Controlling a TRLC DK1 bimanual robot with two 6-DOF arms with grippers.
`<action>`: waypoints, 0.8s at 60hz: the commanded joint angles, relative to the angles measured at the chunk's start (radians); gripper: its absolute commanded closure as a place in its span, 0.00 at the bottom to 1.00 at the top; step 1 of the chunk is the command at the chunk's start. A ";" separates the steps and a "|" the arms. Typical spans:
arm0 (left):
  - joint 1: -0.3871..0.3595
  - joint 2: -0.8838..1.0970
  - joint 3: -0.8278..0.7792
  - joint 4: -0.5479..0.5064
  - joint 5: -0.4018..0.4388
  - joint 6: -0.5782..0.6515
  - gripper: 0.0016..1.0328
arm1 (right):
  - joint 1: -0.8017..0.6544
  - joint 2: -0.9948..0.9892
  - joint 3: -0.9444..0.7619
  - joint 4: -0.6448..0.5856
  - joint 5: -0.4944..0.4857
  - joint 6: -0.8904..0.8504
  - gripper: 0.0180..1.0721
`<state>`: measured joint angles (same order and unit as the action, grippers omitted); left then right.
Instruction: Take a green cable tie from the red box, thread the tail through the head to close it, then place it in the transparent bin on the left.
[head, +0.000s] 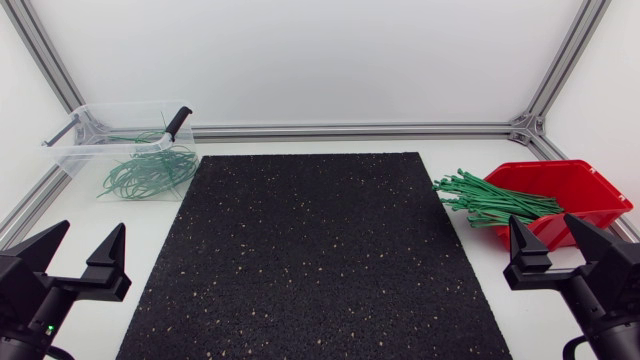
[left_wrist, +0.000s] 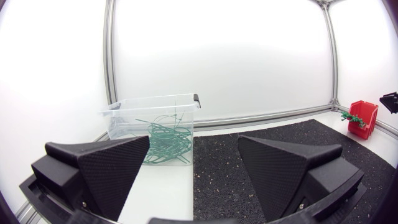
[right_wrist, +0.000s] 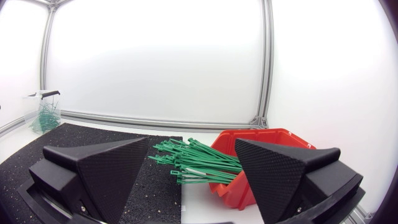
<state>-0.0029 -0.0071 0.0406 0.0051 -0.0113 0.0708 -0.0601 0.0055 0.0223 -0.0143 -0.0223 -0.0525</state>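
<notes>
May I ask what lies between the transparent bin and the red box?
The black mat, and green cable ties spilling from the box; head view shows it.

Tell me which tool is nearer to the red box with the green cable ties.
Right. The right tool sits close in front of the red box; the left tool is across the black mat, nearer the transparent bin.

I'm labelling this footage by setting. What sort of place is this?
Probably a lab bench set up for robot practice: a black mat, a red box spilling green cable ties, and a transparent bin holding more.
</notes>
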 joint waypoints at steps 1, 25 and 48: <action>-0.003 -0.005 -0.039 -0.022 0.007 -0.023 0.04 | 0.006 -0.010 -0.022 0.002 0.001 0.003 0.03; -0.003 -0.005 -0.039 -0.022 0.007 -0.023 0.04 | -0.020 -0.013 -0.022 0.011 0.001 0.002 0.03; -0.003 -0.005 -0.039 -0.024 0.007 -0.023 0.04 | -0.049 -0.010 0.065 0.047 0.002 0.003 0.03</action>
<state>-0.0029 -0.0071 0.0406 0.0048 -0.0113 0.0708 -0.1013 0.0055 0.0387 0.0120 -0.0227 -0.0525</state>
